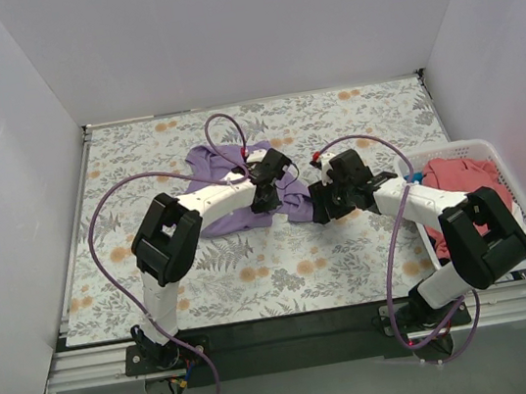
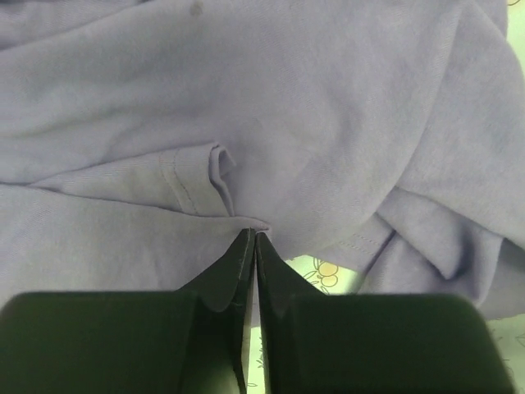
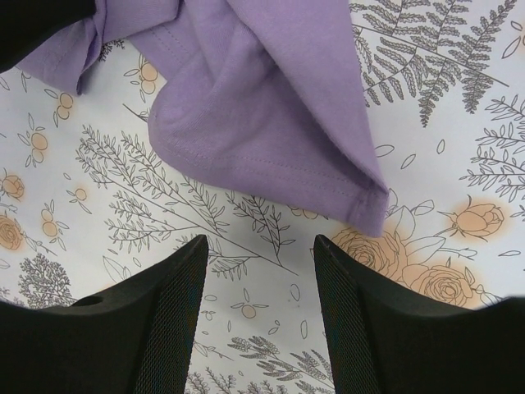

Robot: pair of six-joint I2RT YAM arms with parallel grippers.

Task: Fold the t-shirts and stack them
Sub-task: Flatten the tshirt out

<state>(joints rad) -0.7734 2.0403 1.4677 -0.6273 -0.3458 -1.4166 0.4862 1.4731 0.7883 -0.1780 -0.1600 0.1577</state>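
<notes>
Lavender t-shirt (image 2: 312,123), soft, crumpled, on floral surface (image 3: 459,123).
Left pincer (image 2: 251,236) pinches a fold of its cloth; right pincer (image 3: 260,242) spread beside the stitched hem.

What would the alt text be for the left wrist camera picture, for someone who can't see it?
The black left gripper, shut, pinches a fold of a rumpled lavender t-shirt that fills nearly the whole frame. A sliver of floral table cover shows below the shirt's hem.
</notes>
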